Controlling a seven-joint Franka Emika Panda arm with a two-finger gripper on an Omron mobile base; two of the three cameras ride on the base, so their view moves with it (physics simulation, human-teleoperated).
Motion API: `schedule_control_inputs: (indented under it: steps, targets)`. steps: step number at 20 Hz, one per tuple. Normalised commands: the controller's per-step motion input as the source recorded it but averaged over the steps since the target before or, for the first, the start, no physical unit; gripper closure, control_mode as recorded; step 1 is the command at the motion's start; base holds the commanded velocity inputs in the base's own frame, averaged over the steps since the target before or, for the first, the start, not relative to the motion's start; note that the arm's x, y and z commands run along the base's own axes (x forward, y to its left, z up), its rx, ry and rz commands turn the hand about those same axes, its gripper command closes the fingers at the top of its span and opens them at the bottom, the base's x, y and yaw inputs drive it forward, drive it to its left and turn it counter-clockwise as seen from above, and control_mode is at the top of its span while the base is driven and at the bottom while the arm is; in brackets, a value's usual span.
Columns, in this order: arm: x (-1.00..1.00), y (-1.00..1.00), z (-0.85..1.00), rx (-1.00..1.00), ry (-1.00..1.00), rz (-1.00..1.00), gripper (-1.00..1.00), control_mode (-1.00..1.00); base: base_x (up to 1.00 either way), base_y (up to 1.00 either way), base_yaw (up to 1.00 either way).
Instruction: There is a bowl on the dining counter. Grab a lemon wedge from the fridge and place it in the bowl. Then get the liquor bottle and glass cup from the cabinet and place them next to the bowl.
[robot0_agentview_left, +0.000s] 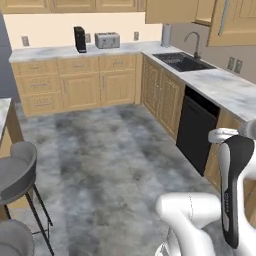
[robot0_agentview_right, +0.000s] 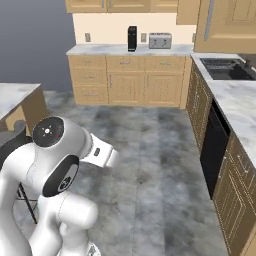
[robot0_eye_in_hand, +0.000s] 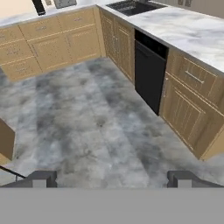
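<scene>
progress: nothing fetched, all steps left | pincer (robot0_eye_in_hand: 112, 178): my jaws wide apart, empty, over bare floor (robot0_eye_in_hand: 87, 127) | dining worktop (robot0_agentview_right: 12, 97): corner at my left by stools (robot0_agentview_left: 17, 170); bowl, fridge, bottle, cup unseen | room: grey mottled floor, sink worktop (robot0_agentview_left: 225, 85), dishwasher (robot0_agentview_left: 195, 132), toaster (robot0_agentview_left: 107, 40)

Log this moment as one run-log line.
phase: in transit, nothing held | gripper: jaws wide open, over bare floor | ahead: dishwasher, sink | dining counter: corner at left
</scene>
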Motion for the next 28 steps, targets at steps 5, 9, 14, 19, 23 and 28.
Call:
schedule_control_inputs:
  steps: [5,9,14,19,23,28]
  targets:
    - [0.00,0.00,0.00,0.00,0.00,0.00,-1.00,1.00,1.00,0.21,-0.01]
    - [0.00,0.00,0.00,0.00,0.00,0.00,-1.00,1.00,1.00,0.17,-0.06]
    - [0.00,0.00,0.00,0.00,0.00,0.00,-1.00,1.00,1.00,0.23,-0.14]
    - [0.00,0.00,0.00,0.00,0.00,0.00,-1.00,1.00,0.94,0.28,-0.29]
    - [0.00,0.00,0.00,0.00,0.00,0.00,-1.00,1.00,0.78,0.34,-0.42]
    - [0.00,0.00,0.00,0.00,0.00,0.00,-1.00,1.00,0.59,0.27,-0.50]
